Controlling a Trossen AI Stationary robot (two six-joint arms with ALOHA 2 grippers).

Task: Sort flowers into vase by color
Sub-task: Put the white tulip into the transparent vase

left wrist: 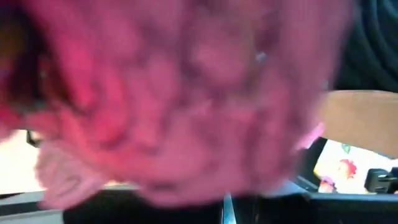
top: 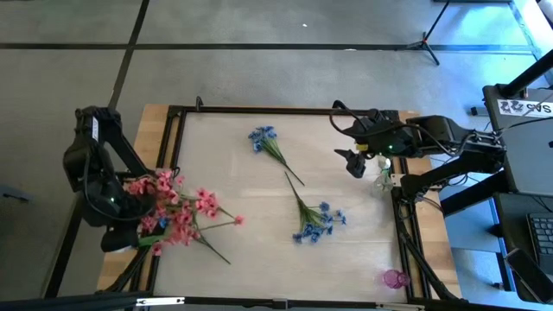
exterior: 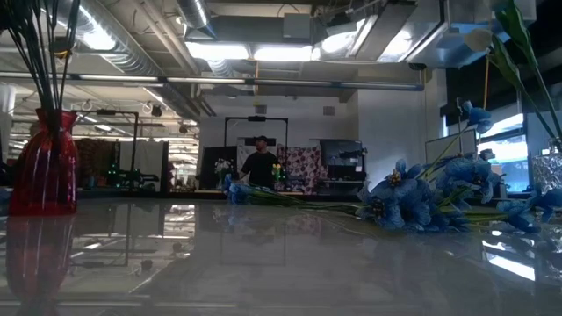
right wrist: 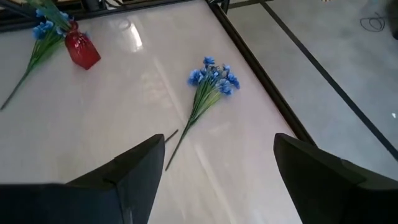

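The left tool [top: 130, 226] is beside a bunch of pink flowers [top: 177, 212] at the left edge of the desk [top: 259, 242]; its wrist view is filled by a pink blur, so the fingers cannot be made out, though they are closed, and whether they pinch a stem cannot be told. The right tool [top: 352, 161] hangs over the far right part of the desk with its fingers [right wrist: 134, 171] spread wide and nothing between them. One blue sprig [top: 266, 141] lies on the desk just ahead of that tool, and a second blue cluster [top: 315, 221] lies nearer the middle, well apart from both tools. A red vase [right wrist: 81, 50] stands by the pink bunch. A small pink vase [top: 393, 278] sits at the near right corner. A label on the box [top: 527, 106] at the right is too small to read.
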